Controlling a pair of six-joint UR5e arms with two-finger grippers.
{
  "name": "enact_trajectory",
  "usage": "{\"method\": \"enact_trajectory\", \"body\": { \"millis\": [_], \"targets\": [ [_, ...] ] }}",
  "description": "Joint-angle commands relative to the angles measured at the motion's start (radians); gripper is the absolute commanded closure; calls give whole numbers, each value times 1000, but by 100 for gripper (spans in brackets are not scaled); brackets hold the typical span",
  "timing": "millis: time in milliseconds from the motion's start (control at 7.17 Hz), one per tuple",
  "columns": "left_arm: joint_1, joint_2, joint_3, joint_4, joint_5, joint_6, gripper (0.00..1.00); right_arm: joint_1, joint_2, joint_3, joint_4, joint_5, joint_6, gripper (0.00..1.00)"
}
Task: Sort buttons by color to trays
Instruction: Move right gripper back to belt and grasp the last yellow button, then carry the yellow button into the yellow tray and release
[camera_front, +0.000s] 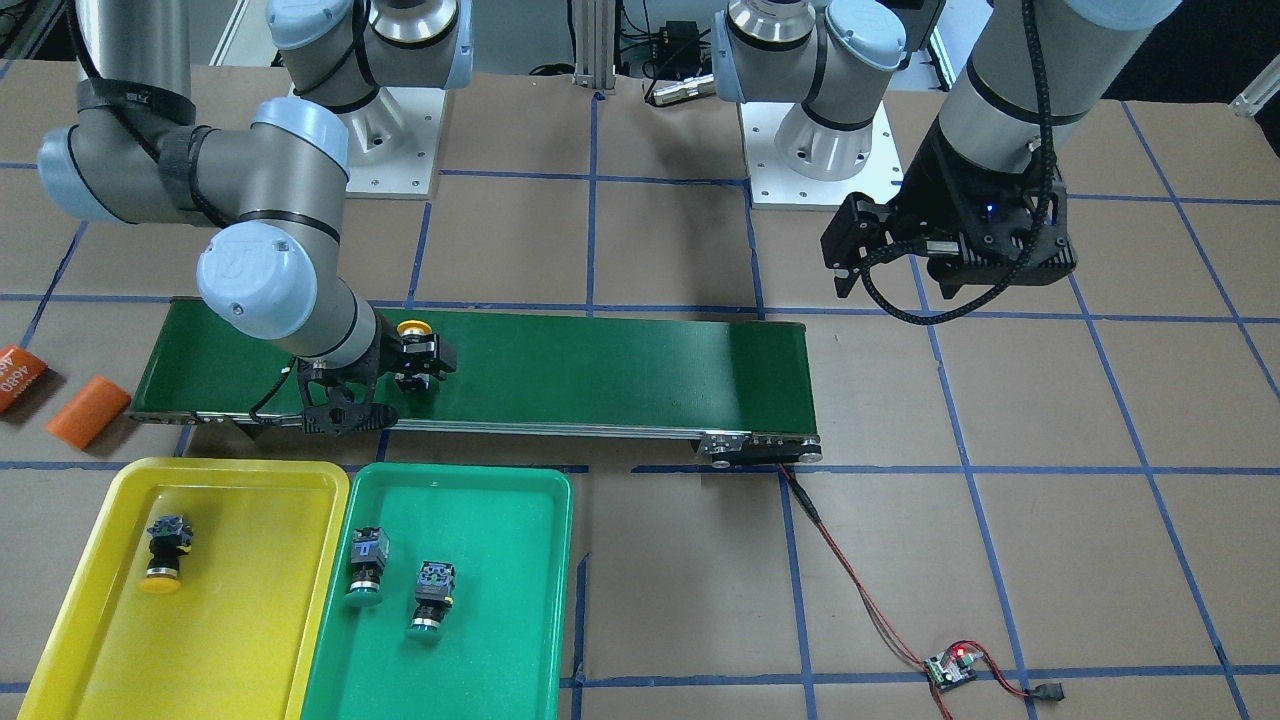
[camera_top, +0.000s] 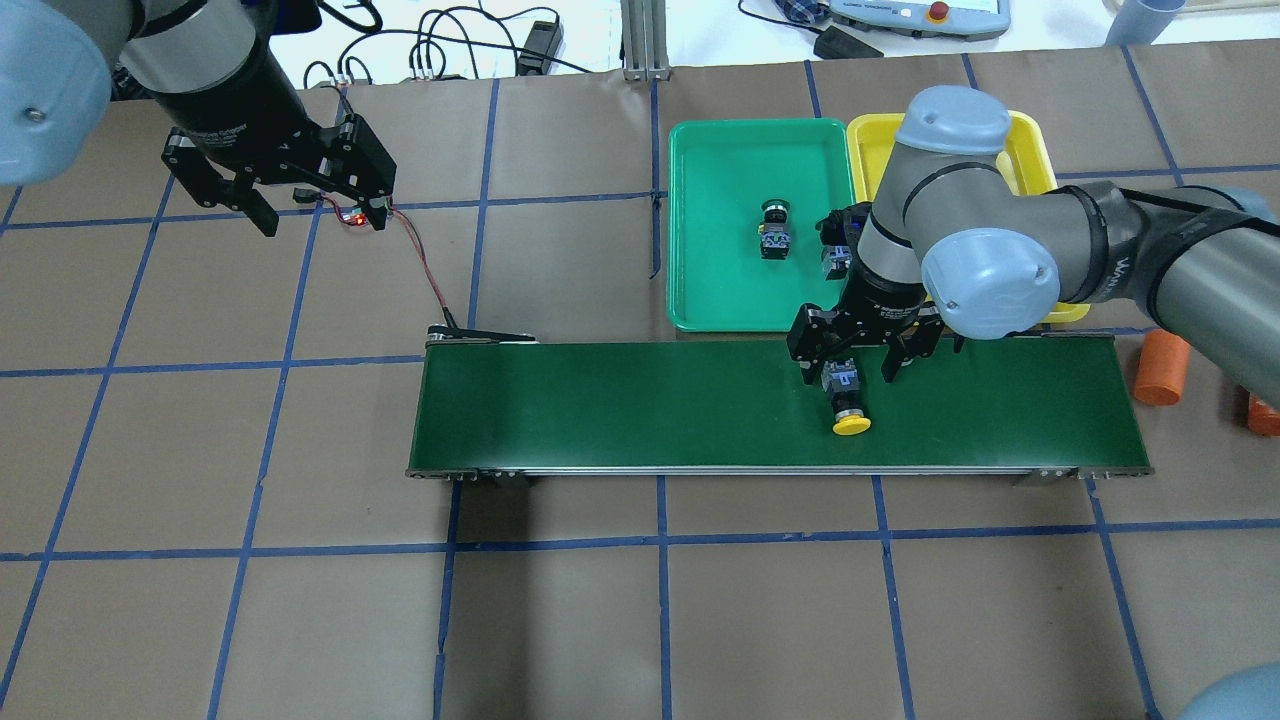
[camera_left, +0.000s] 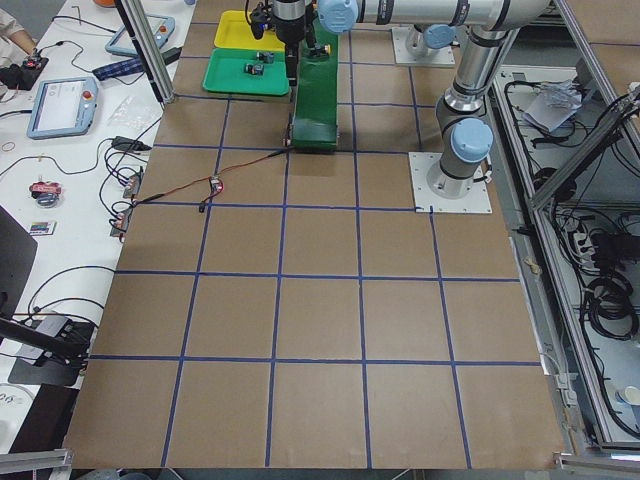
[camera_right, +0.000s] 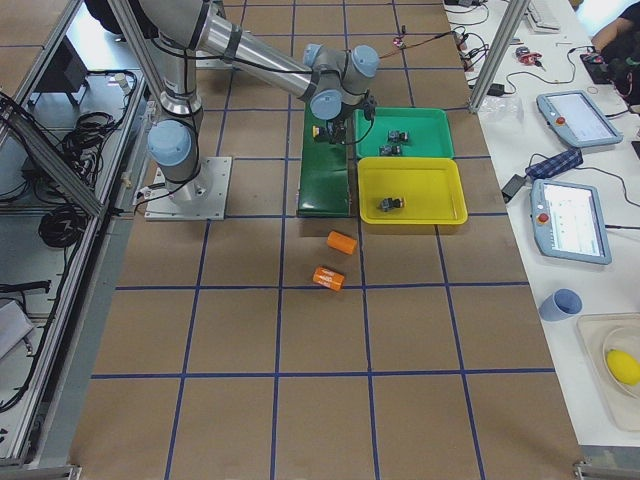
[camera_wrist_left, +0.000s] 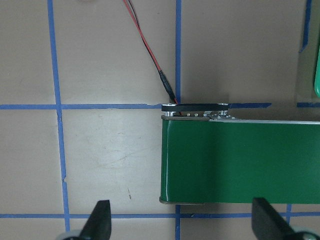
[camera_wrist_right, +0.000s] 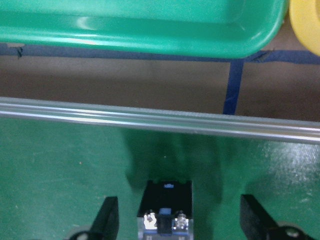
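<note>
While right gripper (camera_top: 846, 378) gapes astride yellow button (camera_top: 849, 408) (seemingly untouched), left gripper (camera_top: 322, 222) spread, empty, off belt (camera_top: 620, 410).

Left pincer (camera_wrist_left: 181, 216) spread wide over the end of the conveyor belt (camera_wrist_left: 240, 160), red-black wire (camera_wrist_left: 149, 49) beyond

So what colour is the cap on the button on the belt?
The cap is yellow, clearest in the overhead exterior view.

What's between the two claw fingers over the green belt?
A yellow button, lying on the conveyor belt. The right gripper stands open around it, with gaps on both sides; the right wrist view shows this.
</note>
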Motion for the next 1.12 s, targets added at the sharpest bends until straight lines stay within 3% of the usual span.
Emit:
{"method": "enact_trajectory", "body": {
  "millis": [0,418,697,837,976],
  "targets": [
    [2,0,2,0,-1,0,0,-5,3,-3,4,-31,23,100],
    [3,-2,5,2,-1,0,0,-19,-35,-41,26,-47,28,100],
    [6,-5,13,2,-3,2,0,-91,-30,-158,7,-68,9,100],
    [8,-5,11,2,-3,2,0,-115,2,-221,-25,-73,-9,100],
    [6,-3,10,2,-1,2,0,-119,88,-248,-186,-129,-15,100]
  ]
}}
